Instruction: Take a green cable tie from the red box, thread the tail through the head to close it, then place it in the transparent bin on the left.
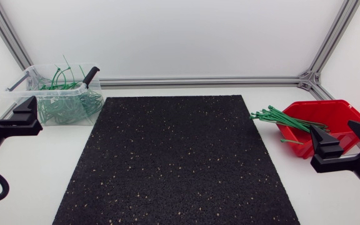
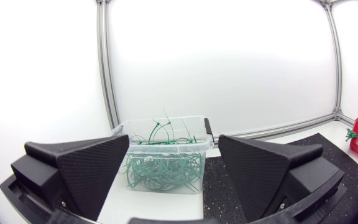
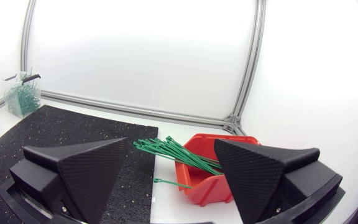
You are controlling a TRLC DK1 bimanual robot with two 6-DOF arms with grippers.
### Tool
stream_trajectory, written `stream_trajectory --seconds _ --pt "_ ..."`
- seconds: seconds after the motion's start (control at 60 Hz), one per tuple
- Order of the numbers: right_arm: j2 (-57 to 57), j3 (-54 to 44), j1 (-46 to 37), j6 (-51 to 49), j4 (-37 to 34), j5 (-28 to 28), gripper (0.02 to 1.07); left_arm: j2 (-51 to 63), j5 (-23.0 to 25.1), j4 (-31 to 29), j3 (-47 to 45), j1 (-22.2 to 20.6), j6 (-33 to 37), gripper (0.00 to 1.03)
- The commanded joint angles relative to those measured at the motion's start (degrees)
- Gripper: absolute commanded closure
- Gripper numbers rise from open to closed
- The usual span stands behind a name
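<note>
Tabletop (image 1: pixel 39 165) bears red box (image 1: pixel 337 116), green ties (image 1: pixel 279 117) (straight) overhanging.

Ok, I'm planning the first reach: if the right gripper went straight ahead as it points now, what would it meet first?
Probably the red box, just ahead of the right gripper, or the green cable ties jutting from it; depth is hard to judge.
</note>
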Motion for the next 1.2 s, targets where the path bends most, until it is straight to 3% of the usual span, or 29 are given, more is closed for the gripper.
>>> stream_trajectory --seconds 0.0,0.117,0.533,1.067,1.183 --pt "-1.7 -3.3 -0.7 2.0 2.4 -0.8 0.07 -1.9 0.0 1.6 -2.6 -0.7 -2.0 0.03" --pt "-3.8 -7.1 -1.3 3.5 5.8 -2.0 0.07 -6.0 0.0 3.2 -5.9 -0.7 -3.2 0.03" --pt "-10.7 -19.2 -3.1 8.1 16.9 -5.9 0.07 -18.1 0.0 -5.9 -11.7 -3.9 -4.4 0.03" --pt "-10.7 -19.2 -3.1 8.1 16.9 -5.9 0.07 -34.2 -0.1 -17.9 -19.5 -8.1 -6.1 0.03" --pt "-10.7 -19.2 -3.1 8.1 16.9 -5.9 0.07 -34.5 -0.1 -18.1 -19.6 -8.2 -6.1 0.03"
